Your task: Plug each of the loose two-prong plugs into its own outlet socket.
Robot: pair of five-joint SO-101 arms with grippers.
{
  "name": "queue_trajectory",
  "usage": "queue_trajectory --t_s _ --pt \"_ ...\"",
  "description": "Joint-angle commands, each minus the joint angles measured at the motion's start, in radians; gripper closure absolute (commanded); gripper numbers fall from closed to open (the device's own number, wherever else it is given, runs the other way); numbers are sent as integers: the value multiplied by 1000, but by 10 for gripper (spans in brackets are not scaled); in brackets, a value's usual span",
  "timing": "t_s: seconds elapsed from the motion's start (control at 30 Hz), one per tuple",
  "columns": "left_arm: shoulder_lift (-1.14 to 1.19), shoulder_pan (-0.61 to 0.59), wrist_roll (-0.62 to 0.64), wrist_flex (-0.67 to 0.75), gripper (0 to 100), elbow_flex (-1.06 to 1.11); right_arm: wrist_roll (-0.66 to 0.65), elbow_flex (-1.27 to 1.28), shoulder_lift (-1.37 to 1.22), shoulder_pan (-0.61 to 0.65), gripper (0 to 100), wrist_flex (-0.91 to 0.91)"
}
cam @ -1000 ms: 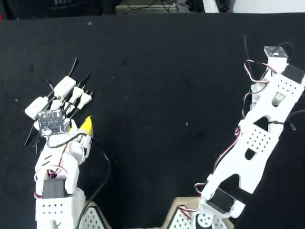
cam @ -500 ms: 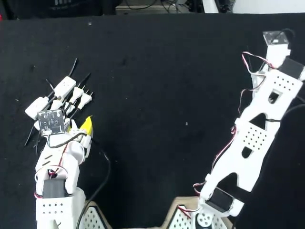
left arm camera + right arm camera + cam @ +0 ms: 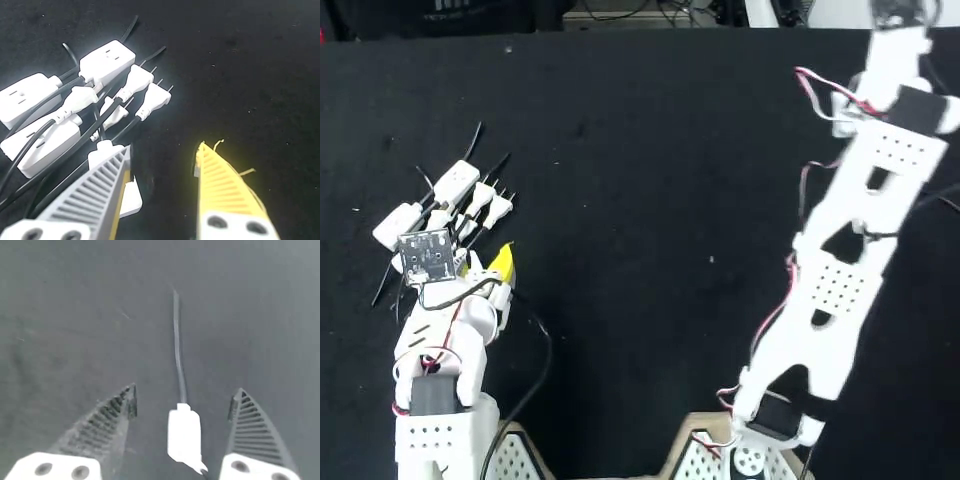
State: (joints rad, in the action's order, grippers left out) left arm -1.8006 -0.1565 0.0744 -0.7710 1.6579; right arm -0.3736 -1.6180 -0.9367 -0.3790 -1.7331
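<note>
Right arm [image 3: 850, 260] extended farther, wrist view shows right end effector [image 3: 186, 389] spread over plug [image 3: 184, 437], left end effector [image 3: 164, 146] still open

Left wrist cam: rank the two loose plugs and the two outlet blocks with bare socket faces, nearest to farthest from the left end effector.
1. Outer plug, just ahead of the open left end effector.
2. Second plug, alongside the first, slightly farther.
3. Outlet block, behind both plugs.
4. End outlet block, off at the far end of the group.
</note>
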Motion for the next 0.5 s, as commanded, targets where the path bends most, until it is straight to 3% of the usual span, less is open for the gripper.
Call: queue_trajectory --t_s 0.0,0.2,0.47 --pt "-8 -18 9 6 788 -16 138 -47 107 75 730 -32" --pt "-8 -90 9 11 788 -19 215 136 193 129 730 -38" --pt "-8 -93 11 14 788 -19 207 1020 797 338 730 -17"
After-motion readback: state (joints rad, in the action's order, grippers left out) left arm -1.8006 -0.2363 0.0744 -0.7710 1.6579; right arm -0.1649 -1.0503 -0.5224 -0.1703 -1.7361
